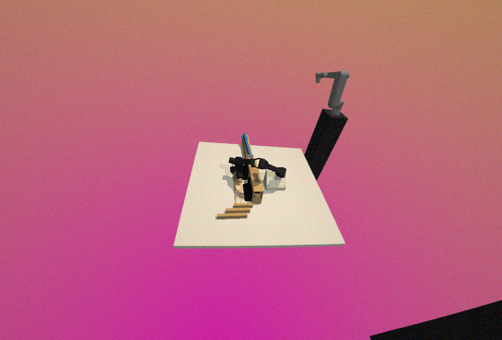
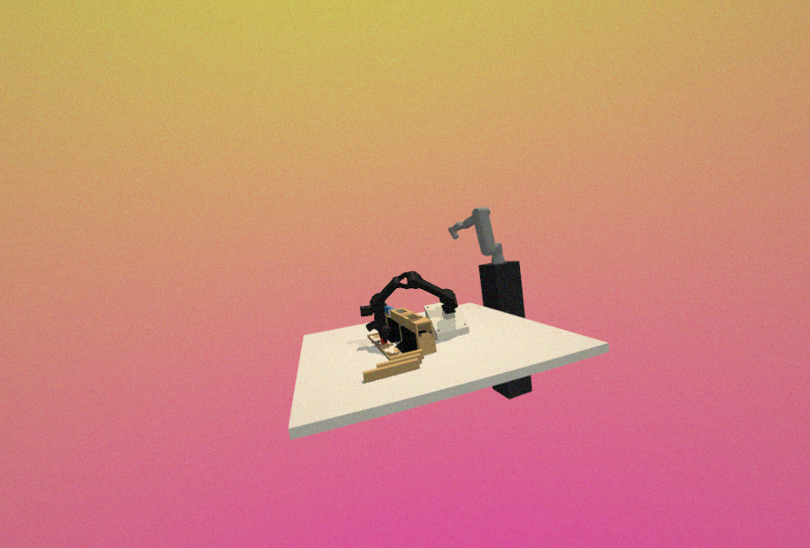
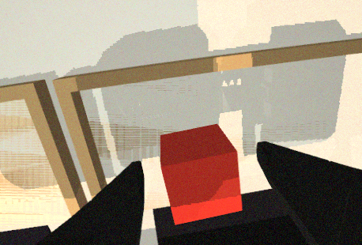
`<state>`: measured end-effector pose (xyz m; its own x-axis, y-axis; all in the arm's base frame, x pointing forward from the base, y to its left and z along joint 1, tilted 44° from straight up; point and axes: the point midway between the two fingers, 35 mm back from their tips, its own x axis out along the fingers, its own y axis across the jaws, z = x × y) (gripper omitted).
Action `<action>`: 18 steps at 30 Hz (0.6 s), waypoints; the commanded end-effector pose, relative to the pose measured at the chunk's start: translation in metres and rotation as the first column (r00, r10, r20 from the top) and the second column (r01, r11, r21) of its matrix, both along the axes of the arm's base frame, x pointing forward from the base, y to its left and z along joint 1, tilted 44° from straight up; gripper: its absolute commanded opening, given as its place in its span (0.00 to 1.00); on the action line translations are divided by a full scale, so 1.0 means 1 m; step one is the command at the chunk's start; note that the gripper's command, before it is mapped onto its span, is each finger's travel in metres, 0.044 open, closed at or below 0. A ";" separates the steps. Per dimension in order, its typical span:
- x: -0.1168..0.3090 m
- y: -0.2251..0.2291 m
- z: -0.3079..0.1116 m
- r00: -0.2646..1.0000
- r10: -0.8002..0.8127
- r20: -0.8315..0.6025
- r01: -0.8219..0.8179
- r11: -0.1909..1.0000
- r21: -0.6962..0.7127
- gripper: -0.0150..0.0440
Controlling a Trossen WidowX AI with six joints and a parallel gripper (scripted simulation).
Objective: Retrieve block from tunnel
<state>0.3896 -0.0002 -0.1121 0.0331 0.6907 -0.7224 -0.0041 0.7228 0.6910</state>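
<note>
The red block (image 3: 202,174) was positioned between the fingers of the gripper (image 2: 383,340) (image 3: 200,159), touching neither. The gripper was released, its fingers partly apart. The block lay outside the tunnel (image 1: 255,176) (image 2: 424,334), left of it.

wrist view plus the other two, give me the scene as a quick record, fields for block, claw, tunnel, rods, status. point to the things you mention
block: red (image 2: 384,341) (image 3: 202,178), outside the tunnel
claw: open (image 1: 240,177) (image 2: 383,338) (image 3: 200,153), fingers on either side of the block, a gap showing at each
tunnel: wooden (image 1: 257,186) (image 2: 426,343), beside the block
rods: three, wooden (image 1: 237,210) (image 2: 398,364), lying on the table (image 1: 300,224) (image 2: 328,400)
status: block out of the tunnel, not yet gripped
</note>
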 end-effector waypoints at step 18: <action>0.003 -0.014 0.013 1.000 0.000 -0.001 0.000 1.000 -0.003 0.25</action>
